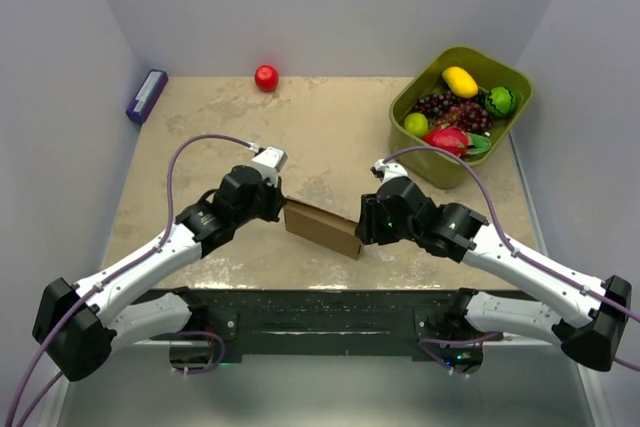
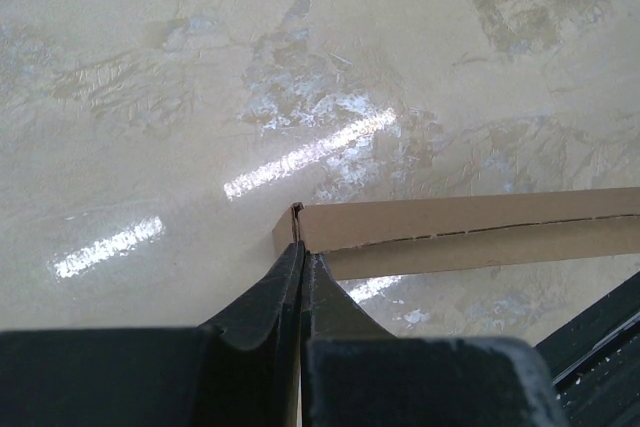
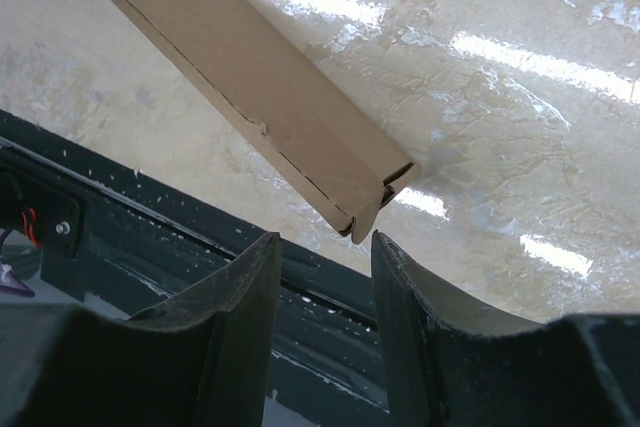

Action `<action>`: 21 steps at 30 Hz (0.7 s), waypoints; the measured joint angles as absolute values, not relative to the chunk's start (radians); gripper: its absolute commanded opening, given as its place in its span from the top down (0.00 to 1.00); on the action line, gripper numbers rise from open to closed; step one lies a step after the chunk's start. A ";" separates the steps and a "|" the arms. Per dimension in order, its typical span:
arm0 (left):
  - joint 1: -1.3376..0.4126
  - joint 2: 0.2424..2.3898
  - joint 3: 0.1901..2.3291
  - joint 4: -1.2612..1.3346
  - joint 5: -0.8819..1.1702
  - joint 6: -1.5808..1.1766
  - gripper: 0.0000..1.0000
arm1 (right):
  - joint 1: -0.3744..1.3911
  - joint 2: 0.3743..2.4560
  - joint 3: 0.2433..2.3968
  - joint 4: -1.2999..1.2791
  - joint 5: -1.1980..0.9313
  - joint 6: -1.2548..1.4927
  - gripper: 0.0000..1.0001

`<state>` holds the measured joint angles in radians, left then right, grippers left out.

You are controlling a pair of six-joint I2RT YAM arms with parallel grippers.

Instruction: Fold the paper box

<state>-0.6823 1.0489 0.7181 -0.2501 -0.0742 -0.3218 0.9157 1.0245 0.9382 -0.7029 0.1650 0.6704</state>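
The paper box (image 1: 320, 227) is a flat brown cardboard strip held in the air above the table, between my two arms. My left gripper (image 1: 278, 203) is at its left end. In the left wrist view the fingers (image 2: 301, 252) are pressed together right at the box's (image 2: 470, 232) corner, with a thin cardboard edge pinched between them. My right gripper (image 1: 364, 228) is at the box's right end. In the right wrist view its jaws (image 3: 325, 239) stand apart, and the box's (image 3: 250, 77) folded end hangs just beyond the tips, touching neither finger.
A green bin (image 1: 505, 72) of toy fruit sits at the back right. A red ball (image 1: 266, 77) lies at the back centre and a purple block (image 1: 147, 95) at the back left. The dark base rail (image 1: 320, 309) runs along the near edge, just below the box.
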 measured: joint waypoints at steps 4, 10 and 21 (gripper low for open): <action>-0.690 1.049 0.719 -0.250 -0.083 -0.323 1.00 | 0.916 1.034 0.938 -0.703 0.171 0.681 0.59; -0.696 1.051 0.724 -0.257 -0.087 -0.323 1.00 | 0.916 1.042 0.935 -0.717 0.191 0.696 0.62; -0.706 1.053 0.726 -0.258 -0.098 -0.322 1.00 | 0.916 1.055 0.883 -0.709 0.202 0.722 0.82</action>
